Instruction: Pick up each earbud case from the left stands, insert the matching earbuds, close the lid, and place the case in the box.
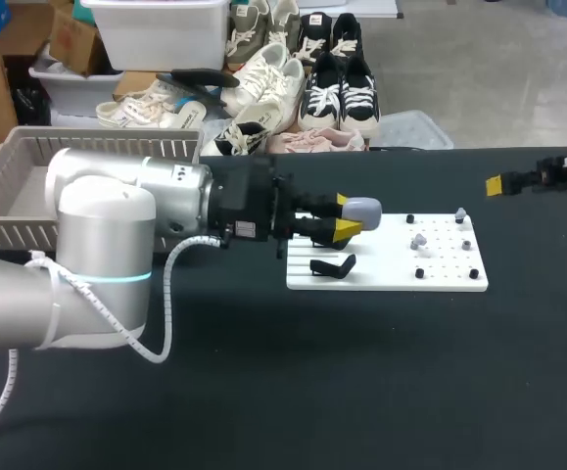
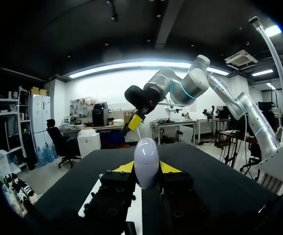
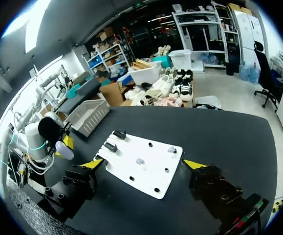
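We are looking at an earbud case that is showing a smooth, softly glossy plastic shell, while our left claw is showing matt black bodywork behind its yellow tips. The table is looking matt black, the white board is looking like smooth plastic, and our left arm is gleaming with a satin silver casing.

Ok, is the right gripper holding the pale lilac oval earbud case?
No, the left gripper is shut on that case; the right gripper is open.
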`<state>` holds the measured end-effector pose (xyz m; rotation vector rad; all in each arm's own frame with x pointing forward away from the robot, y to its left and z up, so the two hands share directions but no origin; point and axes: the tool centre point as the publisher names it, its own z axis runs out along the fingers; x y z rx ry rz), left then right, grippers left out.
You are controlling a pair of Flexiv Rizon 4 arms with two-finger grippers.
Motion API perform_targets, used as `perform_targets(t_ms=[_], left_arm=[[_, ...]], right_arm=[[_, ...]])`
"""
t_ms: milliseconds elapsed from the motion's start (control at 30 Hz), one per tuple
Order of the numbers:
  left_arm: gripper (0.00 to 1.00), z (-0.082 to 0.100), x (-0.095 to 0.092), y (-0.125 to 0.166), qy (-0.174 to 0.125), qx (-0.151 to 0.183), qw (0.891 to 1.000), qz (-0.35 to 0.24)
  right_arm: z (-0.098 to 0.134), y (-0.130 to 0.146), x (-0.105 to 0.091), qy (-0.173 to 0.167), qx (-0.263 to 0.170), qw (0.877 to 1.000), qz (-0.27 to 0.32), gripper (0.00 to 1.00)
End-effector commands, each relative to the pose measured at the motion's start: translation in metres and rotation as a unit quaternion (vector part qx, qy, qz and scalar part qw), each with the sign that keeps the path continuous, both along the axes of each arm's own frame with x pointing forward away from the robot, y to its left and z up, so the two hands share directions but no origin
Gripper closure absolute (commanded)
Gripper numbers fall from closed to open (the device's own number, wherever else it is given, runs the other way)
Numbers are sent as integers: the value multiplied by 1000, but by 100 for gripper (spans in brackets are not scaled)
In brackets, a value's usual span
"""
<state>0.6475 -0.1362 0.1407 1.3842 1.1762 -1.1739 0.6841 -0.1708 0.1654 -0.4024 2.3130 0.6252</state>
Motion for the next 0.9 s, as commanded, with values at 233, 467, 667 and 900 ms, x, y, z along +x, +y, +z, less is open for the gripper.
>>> perform_targets(t_ms=[233,467,667,900], left_arm=[[100,-7,7,-8,-2,-1,1000,6],[100,-8,6,-8,-5,-2,1000,12],[100,-7,5,-10,-8,-2,1000,7],[100,-7,5,-10,-8,-2,1000,7]], right_arm=[[29,42,-45,-45,-43,997,44,0],[26,77,-64,-51,-102,990,78,0],[24,98,-73,-48,-105,989,97,0],[23,119,-79,-47,-108,986,118,0]])
